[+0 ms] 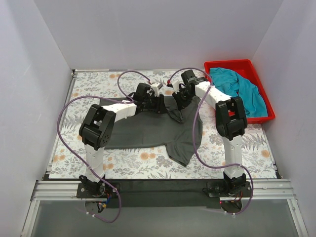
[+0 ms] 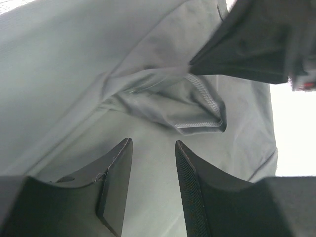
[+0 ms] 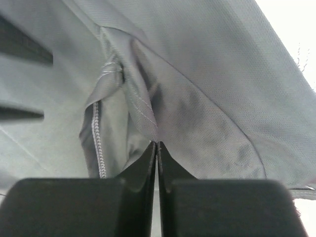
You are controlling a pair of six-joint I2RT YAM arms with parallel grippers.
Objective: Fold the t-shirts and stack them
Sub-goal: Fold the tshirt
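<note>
The charcoal grey t-shirt (image 1: pixel 153 131) lies spread across the middle of the table, one sleeve hanging toward the front right. My left gripper (image 1: pixel 157 104) is open just above its far edge; in the left wrist view (image 2: pixel 153 158) only flat cloth (image 2: pixel 74 74) lies between the fingers. My right gripper (image 1: pixel 178 101) is shut on a pinch of the grey shirt's far edge (image 3: pixel 148 113), lifting a fold near a stitched hem (image 3: pixel 96 133). The teal-blue t-shirt (image 1: pixel 239 89) lies bunched in the red bin.
The red plastic bin (image 1: pixel 266 111) stands at the back right of the table. The flowered tablecloth (image 1: pixel 89 84) covers the table. White walls close in the left, back and right. Purple cables loop over both arms.
</note>
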